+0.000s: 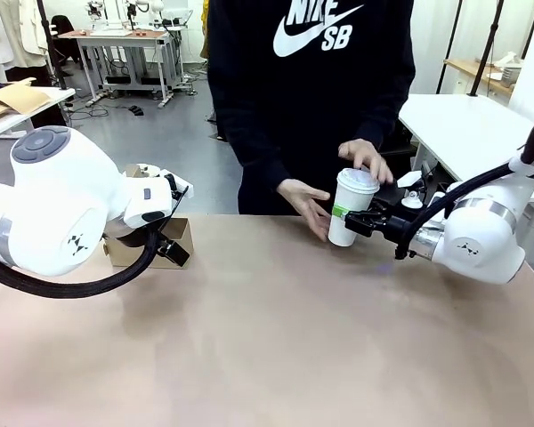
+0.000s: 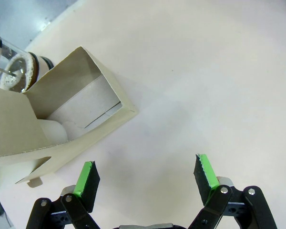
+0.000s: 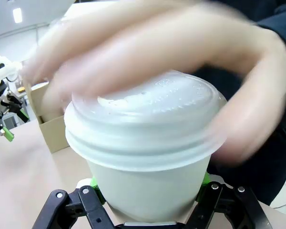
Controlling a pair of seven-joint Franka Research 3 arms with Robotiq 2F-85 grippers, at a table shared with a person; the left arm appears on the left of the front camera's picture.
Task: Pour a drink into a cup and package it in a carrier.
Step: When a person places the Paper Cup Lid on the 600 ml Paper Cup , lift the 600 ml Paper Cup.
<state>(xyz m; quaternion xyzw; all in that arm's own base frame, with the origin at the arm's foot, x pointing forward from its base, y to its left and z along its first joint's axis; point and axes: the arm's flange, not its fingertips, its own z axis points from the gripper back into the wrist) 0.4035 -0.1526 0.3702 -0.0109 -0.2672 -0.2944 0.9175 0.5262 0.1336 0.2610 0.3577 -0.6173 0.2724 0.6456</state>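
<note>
at the far left, the left gripper (image 2: 145,174) hung well above the table (image 1: 267,356) with its green-padded jaws spread wide and nothing between them. just beside it, toward the table's far-left edge, stood the carrier (image 2: 76,107). its cardboard wall was near one green pad but not touching it, and one square pocket showed open and bare inside. the press jug (image 2: 9,71) stood just behind the carrier. the middle of the table lay between this group and the rest.

right of centre, at the far edge, the person had one hand (image 1: 304,203) cupped against the side of the cup (image 1: 347,213) and the other hand (image 1: 367,158) pressing on its lid (image 1: 359,181). in the right wrist view that hand was smeared with motion. the cup stood upright, long axis vertical, with its base held clear of the table. the right gripper (image 3: 150,188) came in level from the right and was clamped on the cup's lower body.

the carrier lay well apart from the cup, across the table to the robot's left. the left arm was much the nearer to it, yet the right held the cup. so the cup would likely have to travel leftward, kept upright, and come down into the open pocket from above.
</note>
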